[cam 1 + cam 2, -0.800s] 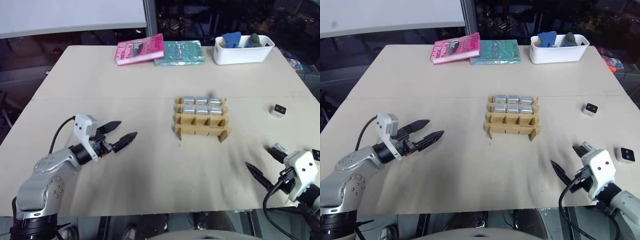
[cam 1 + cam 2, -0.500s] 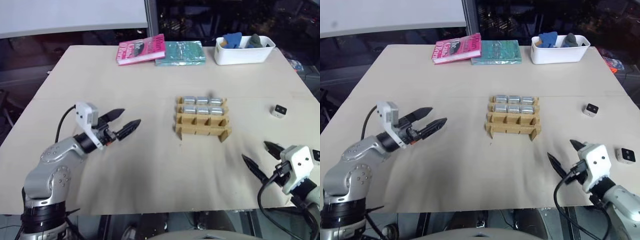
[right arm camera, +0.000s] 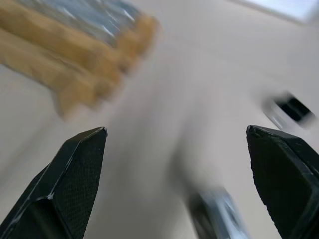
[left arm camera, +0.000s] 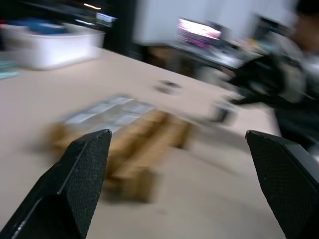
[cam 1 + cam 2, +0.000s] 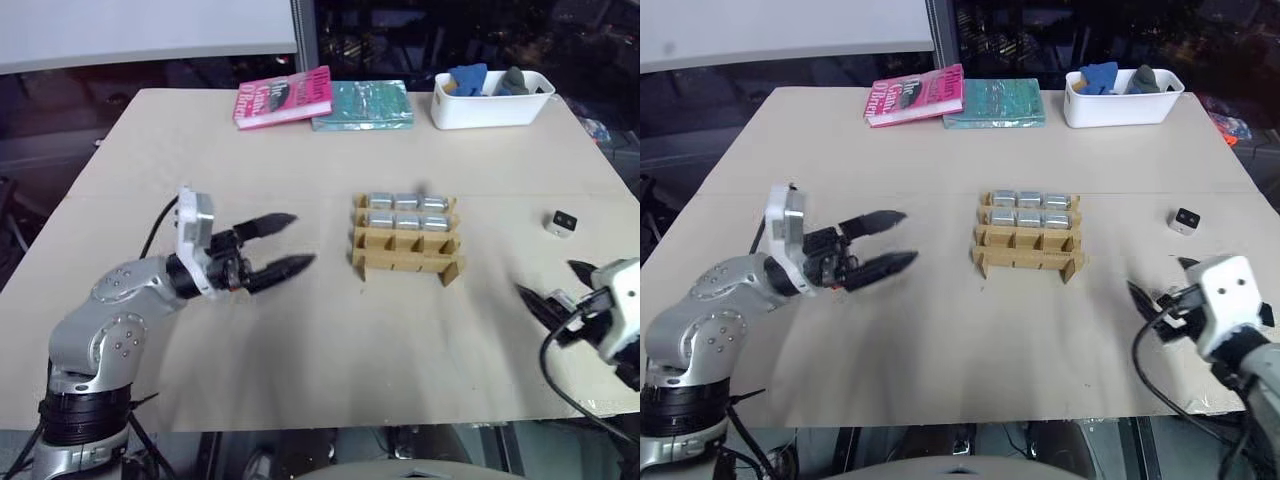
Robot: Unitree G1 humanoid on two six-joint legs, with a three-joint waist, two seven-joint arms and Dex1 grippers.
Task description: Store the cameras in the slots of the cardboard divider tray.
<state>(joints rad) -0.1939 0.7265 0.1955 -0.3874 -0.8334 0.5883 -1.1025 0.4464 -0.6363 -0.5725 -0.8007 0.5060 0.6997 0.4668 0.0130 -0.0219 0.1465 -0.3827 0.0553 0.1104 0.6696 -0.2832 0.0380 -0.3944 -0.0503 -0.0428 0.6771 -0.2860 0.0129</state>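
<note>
Left hand (image 5: 282,243) swung right toward the cardboard divider tray (image 5: 405,256), right hand (image 5: 1158,288) lifted — both wide, empty; next, right grabs the loose camera (image 5: 1186,220) beside it.

Beige table (image 5: 300,360) is carrying a cardboard tray (image 5: 404,247) mid-table, a pink book (image 5: 283,97), a teal book (image 5: 362,105) and a white bin (image 5: 489,105) along the far edge, three small cameras (image 5: 564,222) lying off right.

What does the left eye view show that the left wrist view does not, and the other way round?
Left eye view: a pink book. Left wrist view: a lit screen in the background. Both: the tray with cameras in it, the white bin and loose cameras.
</note>
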